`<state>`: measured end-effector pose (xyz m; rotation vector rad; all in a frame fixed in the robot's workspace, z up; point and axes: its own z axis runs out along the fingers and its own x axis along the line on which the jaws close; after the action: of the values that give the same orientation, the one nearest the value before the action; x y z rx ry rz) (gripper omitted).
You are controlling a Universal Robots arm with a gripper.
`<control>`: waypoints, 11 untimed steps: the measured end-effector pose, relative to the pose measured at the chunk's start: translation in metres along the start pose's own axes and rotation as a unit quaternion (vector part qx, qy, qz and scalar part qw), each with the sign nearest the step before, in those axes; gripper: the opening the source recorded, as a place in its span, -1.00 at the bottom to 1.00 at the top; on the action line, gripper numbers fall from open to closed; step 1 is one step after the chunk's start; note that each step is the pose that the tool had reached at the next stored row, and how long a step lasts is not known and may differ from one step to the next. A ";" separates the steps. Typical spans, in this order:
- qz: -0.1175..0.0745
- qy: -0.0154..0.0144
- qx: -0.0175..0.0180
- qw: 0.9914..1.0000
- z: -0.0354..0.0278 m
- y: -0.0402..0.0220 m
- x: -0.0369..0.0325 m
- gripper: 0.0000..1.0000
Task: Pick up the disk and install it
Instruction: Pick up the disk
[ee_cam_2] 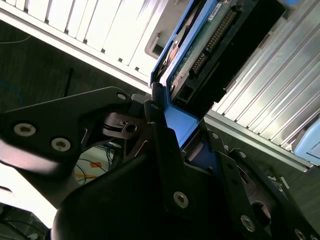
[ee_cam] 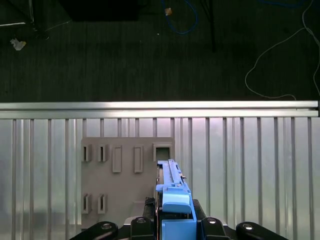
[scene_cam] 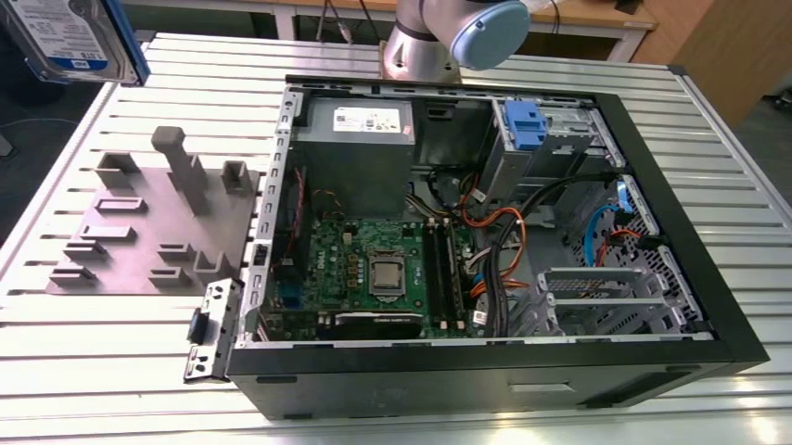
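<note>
Claw [ee_cam: 176,212] is closed on the disk [ee_cam: 172,186], its dark fingers [ee_cam_2: 159,135] clamped on either side of the blue plastic frame at one end of the drive. In the second wrist view the disk [ee_cam_2: 200,45] extends away from the fingertips, showing its connector edge and blue side rail. In the exterior view the disk [scene_cam: 72,37] hangs label-side out, raised off the slatted aluminium table [scene_cam: 743,185] near its far corner on that view's left. Beneath and ahead of the claw lies a grey fixture plate [ee_cam: 120,175] with slots and upright posts; the disk is not seated in any of them. The open computer case [scene_cam: 495,362] lies on its side on the table, well apart from the claw, beside the fixture plate [scene_cam: 148,222]. A drive bay [scene_cam: 557,139] with a blue latch [scene_cam: 526,125] sits at the case corner nearest the arm base. Beyond the table edge ahead of the claw is dark floor [ee_cam: 150,50] with loose cables.
</note>
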<state>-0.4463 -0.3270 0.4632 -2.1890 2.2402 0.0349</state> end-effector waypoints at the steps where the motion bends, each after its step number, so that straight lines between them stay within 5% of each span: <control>1: 0.000 0.000 0.000 1.000 -0.0001 0.0000 0.0000 -0.27; 11: 0.000 0.000 0.000 1.000 -0.0003 -0.0001 0.0063 -0.27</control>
<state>-0.4463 -0.3333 0.4633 -2.1891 2.2401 0.0348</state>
